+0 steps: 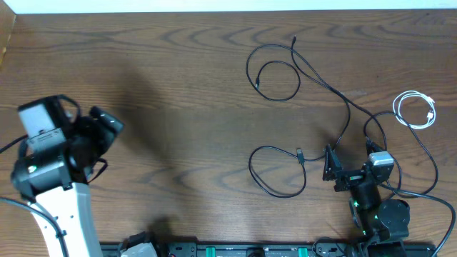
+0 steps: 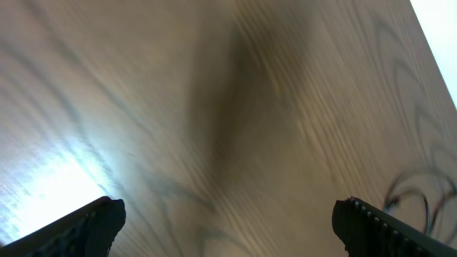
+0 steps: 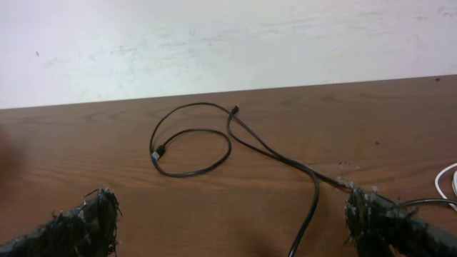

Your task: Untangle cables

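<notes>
Thin black cables lie on the right half of the wooden table. One forms a loop at the back and another a loop nearer the front. A small white cable is coiled at the far right. My right gripper stands open beside the crossing strands. In its wrist view the back loop lies ahead and one black strand runs between the open fingers. My left gripper is open at the far left, over bare wood, far from the cables.
The table's far edge meets a pale wall. The pale wall beyond the table shows at the top right of the left wrist view, and a blurred black cable loop shows at its lower right.
</notes>
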Tool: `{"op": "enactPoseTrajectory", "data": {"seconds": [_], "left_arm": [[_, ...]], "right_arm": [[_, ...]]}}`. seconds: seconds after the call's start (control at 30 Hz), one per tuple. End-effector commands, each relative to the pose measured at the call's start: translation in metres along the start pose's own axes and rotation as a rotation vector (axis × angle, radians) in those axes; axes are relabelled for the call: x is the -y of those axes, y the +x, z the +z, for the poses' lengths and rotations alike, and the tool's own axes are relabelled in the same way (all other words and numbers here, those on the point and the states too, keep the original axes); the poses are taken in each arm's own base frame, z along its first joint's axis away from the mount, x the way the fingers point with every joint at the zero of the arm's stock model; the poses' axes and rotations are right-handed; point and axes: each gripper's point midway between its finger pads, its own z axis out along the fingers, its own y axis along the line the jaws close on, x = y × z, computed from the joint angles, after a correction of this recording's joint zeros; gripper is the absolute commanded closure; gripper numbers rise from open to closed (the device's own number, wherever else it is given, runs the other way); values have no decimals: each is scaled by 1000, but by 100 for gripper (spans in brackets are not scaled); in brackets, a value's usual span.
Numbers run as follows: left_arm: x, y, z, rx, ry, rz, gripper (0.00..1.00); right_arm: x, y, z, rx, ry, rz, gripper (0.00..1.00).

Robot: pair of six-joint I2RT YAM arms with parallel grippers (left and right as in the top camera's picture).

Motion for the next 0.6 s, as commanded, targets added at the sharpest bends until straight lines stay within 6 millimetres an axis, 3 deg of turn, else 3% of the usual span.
{"op": "enactPoseTrajectory", "data": {"seconds": [0.0, 0.2, 0.47, 0.57], "left_arm": [[19, 15, 4, -43, 23, 85, 2], [29, 30, 23, -123, 2, 140, 2], [21, 25, 29, -105, -51, 144, 2], [11, 32, 30, -134, -92, 187, 2]], "right_arm": [[0, 0, 0, 2, 2, -15, 1], [0, 0, 0, 1, 2, -15, 1], [0, 0, 0, 1, 2, -15, 1], [0, 0, 0, 2, 2, -15, 1]]}}
